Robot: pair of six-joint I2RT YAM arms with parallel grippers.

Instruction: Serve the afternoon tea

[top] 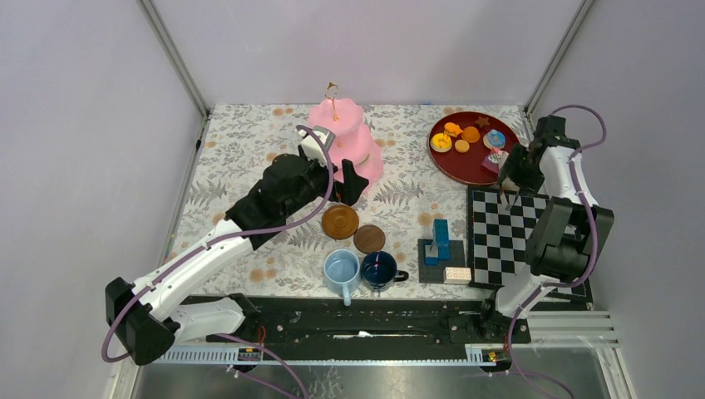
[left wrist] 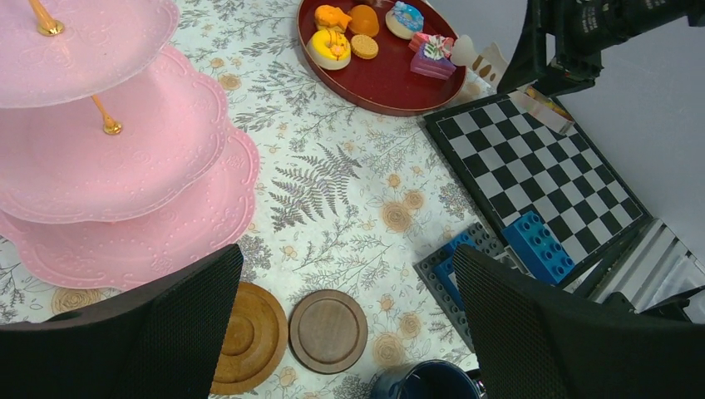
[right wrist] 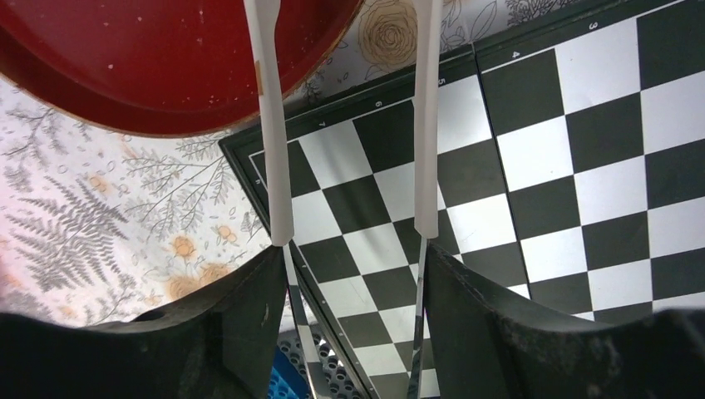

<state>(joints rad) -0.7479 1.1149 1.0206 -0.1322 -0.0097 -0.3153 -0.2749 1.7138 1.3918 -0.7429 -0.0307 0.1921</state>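
The pink three-tier stand (top: pixel 341 137) stands at the back centre, its tiers empty in the left wrist view (left wrist: pixel 108 166). My left gripper (top: pixel 342 184) is open and empty beside the stand, above two brown saucers (top: pixel 340 221) (top: pixel 369 238), which also show in the left wrist view (left wrist: pixel 249 337) (left wrist: pixel 328 330). The light-blue mug (top: pixel 342 272) and dark-blue mug (top: pixel 379 270) stand in front of them. Several toy pastries (top: pixel 465 137) lie on a red tray (top: pixel 465 166). My right gripper (top: pixel 509 179) is partly closed on white-tipped metal tongs (right wrist: pixel 278 166), held empty over the tray's near rim (right wrist: pixel 166 66).
The black-and-white chequered board (top: pixel 507 237) lies under my right gripper (right wrist: pixel 357 258). A blue building-block stack (top: pixel 439 241) on a grey baseplate stands left of it. The floral cloth covers the table. Frame posts stand at the back corners.
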